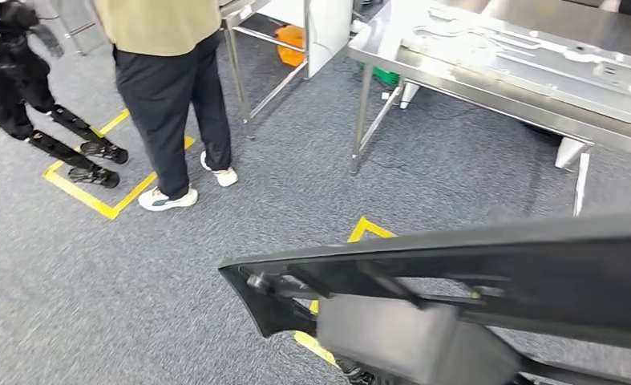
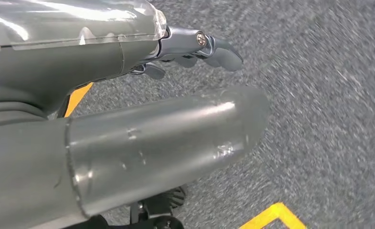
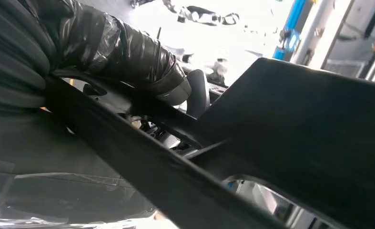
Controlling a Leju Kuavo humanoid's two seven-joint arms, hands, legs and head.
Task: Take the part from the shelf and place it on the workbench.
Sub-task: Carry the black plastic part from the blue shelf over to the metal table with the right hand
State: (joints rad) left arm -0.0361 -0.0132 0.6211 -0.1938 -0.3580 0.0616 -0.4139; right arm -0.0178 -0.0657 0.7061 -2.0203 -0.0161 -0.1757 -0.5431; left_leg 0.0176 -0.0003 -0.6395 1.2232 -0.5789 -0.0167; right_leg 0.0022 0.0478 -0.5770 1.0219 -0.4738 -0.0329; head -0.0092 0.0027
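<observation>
**Right hand grips the black part, counter ahead**

Head view: the long black part [image 1: 488, 265] spans the lower picture above the grey carpet [image 1: 95, 297]. Beyond it stands the steel counter [image 1: 488, 92]; a person [image 1: 171, 88] stands well left of the counter.

Left wrist view: the left hand [image 2: 195, 47] holds nothing, fingers loosely extended over carpet.

Right wrist view: the right hand [image 3: 142, 67] wraps its fingers around the part's edge.

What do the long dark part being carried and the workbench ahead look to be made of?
Part: likely moulded plastic, matte black, judging by its thin ribs and dull sheen. Workbench: metal, probably stainless steel, from its brushed silver top and thin shiny legs. The pale sheet lying on it looks like stamped metal.
</observation>
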